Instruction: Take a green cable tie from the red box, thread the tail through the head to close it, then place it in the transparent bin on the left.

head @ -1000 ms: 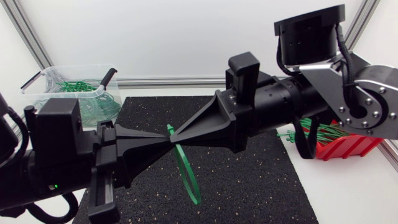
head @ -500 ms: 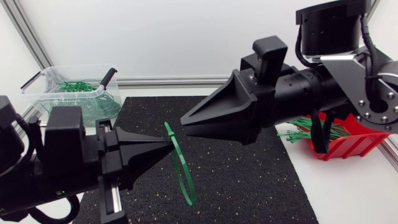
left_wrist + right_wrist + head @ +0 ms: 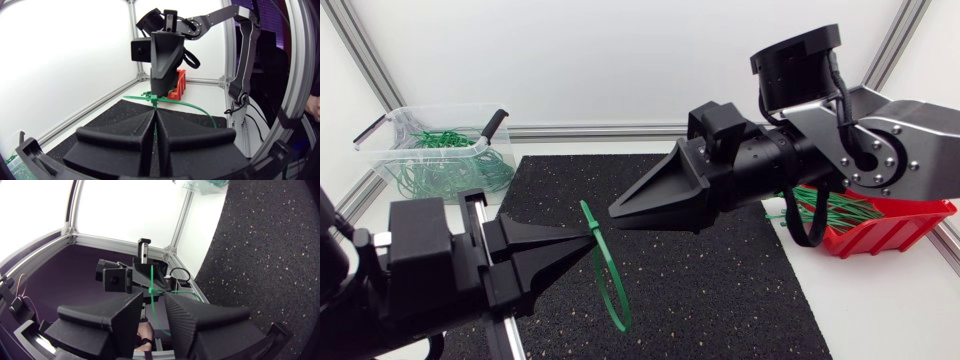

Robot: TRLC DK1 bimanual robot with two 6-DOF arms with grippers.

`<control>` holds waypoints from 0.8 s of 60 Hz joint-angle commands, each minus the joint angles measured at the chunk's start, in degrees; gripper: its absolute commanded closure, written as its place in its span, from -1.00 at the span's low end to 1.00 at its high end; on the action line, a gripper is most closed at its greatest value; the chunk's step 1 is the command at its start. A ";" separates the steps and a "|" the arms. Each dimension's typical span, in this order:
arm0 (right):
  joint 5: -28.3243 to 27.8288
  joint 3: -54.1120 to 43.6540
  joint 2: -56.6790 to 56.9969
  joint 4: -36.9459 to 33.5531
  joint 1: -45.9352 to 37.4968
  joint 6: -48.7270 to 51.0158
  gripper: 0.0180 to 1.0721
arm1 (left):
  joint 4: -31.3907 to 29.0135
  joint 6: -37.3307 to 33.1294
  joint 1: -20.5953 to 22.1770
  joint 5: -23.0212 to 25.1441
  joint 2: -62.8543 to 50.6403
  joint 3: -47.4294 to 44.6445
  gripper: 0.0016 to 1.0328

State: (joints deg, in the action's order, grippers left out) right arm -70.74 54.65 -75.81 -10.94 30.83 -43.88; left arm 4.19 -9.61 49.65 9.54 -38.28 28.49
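Observation:
The green cable tie (image 3: 610,290), closed into a loop, hangs over the black mat from my left gripper (image 3: 590,232), which is shut on it near the head. In the left wrist view the fingers (image 3: 155,111) meet on the tie (image 3: 192,105), whose loop curves away ahead. My right gripper (image 3: 615,212) points at the tie from the right, a short gap off it. Its fingers stand apart in its own view (image 3: 154,300), with the tie (image 3: 151,277) ahead. The red box (image 3: 880,225) holds several green ties at the right. The transparent bin (image 3: 390,125) stands far left.
The black mat (image 3: 720,290) covers the table's middle under both grippers. Several closed green ties lie in the bin. An aluminium frame rail (image 3: 590,131) runs along the table's back edge.
My right gripper has opened, let go of the tie and drawn back a little to the right. My left gripper, still shut on the tie, has sunk slightly.

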 commanded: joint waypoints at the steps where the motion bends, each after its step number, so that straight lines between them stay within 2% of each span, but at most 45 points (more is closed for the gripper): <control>1: -0.72 2.39 -1.88 -1.37 0.99 4.41 0.30 | -0.05 -3.40 1.42 -1.54 0.58 -1.42 0.93; 31: -0.72 4.32 -3.99 -2.77 3.71 6.52 0.33 | 1.09 -5.69 5.46 -4.97 -0.57 -2.91 0.93; 35: -0.63 4.41 -3.99 -3.39 4.06 7.58 0.58 | 1.26 -5.69 5.55 -5.15 -0.57 -3.18 0.93; 41: -0.01 4.50 -3.99 -3.56 4.24 8.11 0.80 | 1.26 -5.69 5.55 -5.23 -0.39 -3.18 0.93; 48: 0.08 4.58 -4.35 -4.44 4.33 8.63 0.85 | 1.26 -5.77 5.64 -5.50 -0.21 -3.18 0.93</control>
State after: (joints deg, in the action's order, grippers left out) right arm -70.39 57.80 -79.22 -14.28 34.52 -36.75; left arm 4.95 -14.04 54.85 4.58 -38.28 26.81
